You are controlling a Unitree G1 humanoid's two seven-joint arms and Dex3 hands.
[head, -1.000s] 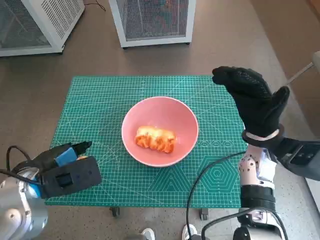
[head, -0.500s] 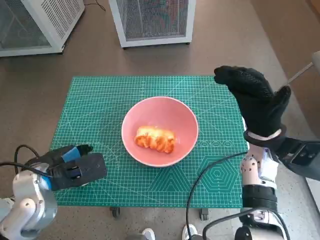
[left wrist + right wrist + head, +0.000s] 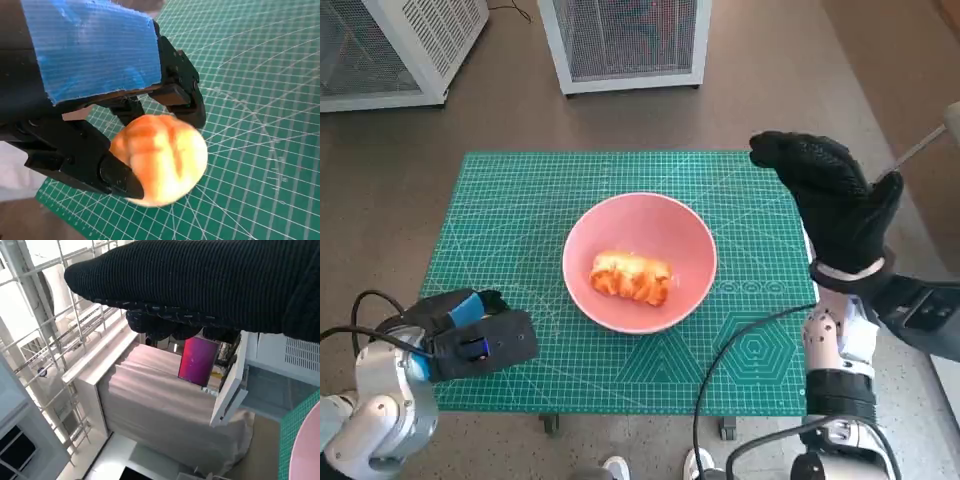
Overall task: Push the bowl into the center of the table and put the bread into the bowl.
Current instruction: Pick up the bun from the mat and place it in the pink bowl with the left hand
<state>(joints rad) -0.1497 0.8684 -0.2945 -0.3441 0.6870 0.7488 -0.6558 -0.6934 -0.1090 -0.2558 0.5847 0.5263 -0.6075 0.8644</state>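
With the pink bowl (image 3: 582, 232) mid-worktop (image 3: 520, 200) and one bread (image 3: 631, 278) inside, the left robot hand (image 3: 470, 335) grips a roll (image 3: 160, 157) near the front-left corner, probably next to carry over the bowl, while the right robot hand (image 3: 830, 200) hangs spread, empty

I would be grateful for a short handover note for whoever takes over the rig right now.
Left hand: holds a golden round bread roll, low over the near left corner of the green cutting mat.
Right hand: holds nothing, fingers apart, raised over the mat's right edge.
Pink round bowl: about mid-mat, with a glazed twisted bread piece lying in it.
Done: bowl centred, one bread in.
Left: probably carry the roll to the bowl and release it there.
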